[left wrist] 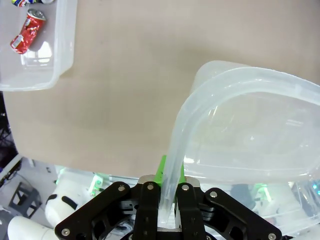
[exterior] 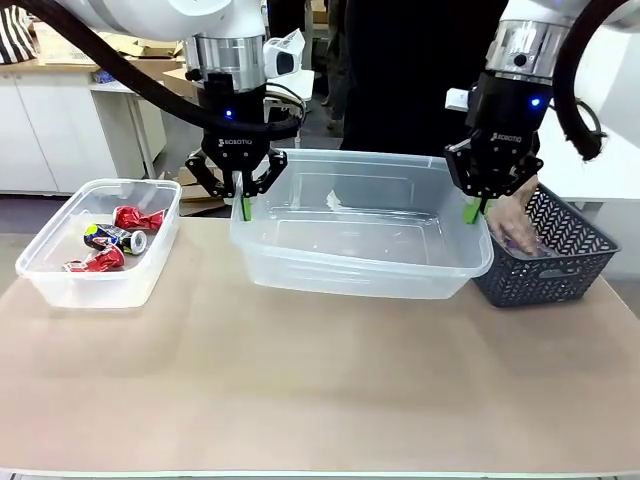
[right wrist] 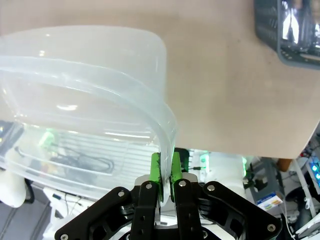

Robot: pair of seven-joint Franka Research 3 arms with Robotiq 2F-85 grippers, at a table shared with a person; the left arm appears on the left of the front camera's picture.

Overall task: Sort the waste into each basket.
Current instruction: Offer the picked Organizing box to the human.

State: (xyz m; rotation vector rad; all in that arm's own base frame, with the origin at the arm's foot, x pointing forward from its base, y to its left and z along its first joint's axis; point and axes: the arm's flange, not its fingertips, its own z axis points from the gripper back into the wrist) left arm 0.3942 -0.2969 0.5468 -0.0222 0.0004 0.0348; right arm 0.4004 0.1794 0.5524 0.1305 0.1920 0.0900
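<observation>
Here, the left gripper point(exterior: 245, 205) and right gripper point(exterior: 471, 211) each pinched the rim of the large clear tub point(exterior: 350, 276). The crushed cans point(exterior: 137, 219) lay in the small clear tub point(exterior: 62, 287) at the table's point(exterior: 320, 390) left edge.

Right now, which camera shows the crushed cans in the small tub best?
The front view: three crushed cans lie in plain sight inside the small clear tub. The left wrist view catches one red can at its top corner. The right wrist view faces the large tub.
</observation>
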